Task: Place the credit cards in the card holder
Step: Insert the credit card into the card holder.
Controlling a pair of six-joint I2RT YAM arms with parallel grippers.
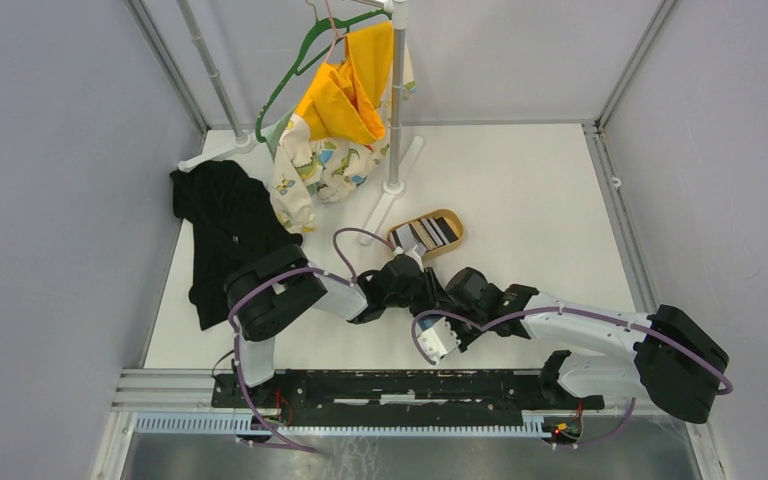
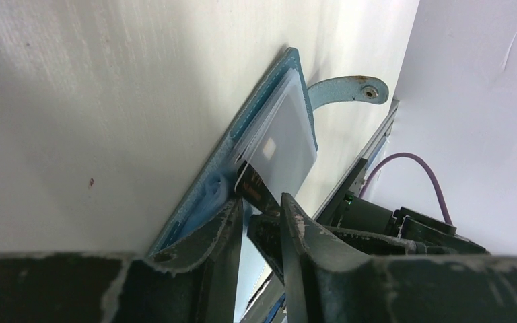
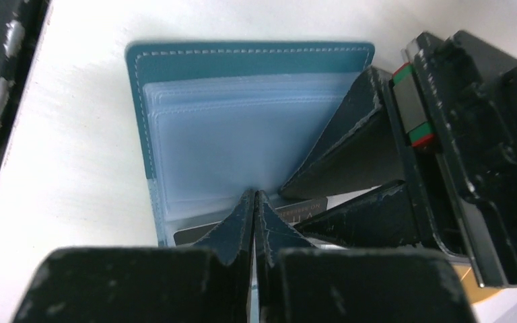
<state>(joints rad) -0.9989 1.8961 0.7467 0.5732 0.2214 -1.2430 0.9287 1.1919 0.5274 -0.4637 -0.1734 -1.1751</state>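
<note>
1. Lying open and flat on the white table (image 1: 520, 200): card holder (image 3: 242, 64), teal cover down, clear sleeves (image 3: 242, 134) facing up. Snap tab (image 2: 347, 91) sticks out past one edge, curved, not fastened.
2. L gripper (image 2: 262, 200): jaws apart w/ a visible gap, tips at the holder's edge. A dark card (image 2: 254, 188) sits btwn the tips, one end tucked under a sleeve, other end poking out. Can't tell if either pad touches it.
3. R gripper (image 3: 254, 196): fingers pressed together, tips down at the sleeve edge, right beside the dark card. Can't tell whether a sleeve layer is caught btwn them.
4. Both grippers meet tip to tip over the holder, approx mid-table, just on the near side of the tray (image 1: 457, 225).
5. Rest of the credit cards (image 1: 428, 232), black, grey & white, lie side by side in that oval wooden tray, apart from the holder.
6. Far left: black garment (image 1: 225, 225) heaped on the table. Yellow garment (image 1: 345, 100) hangs on a rack at the back.
</note>
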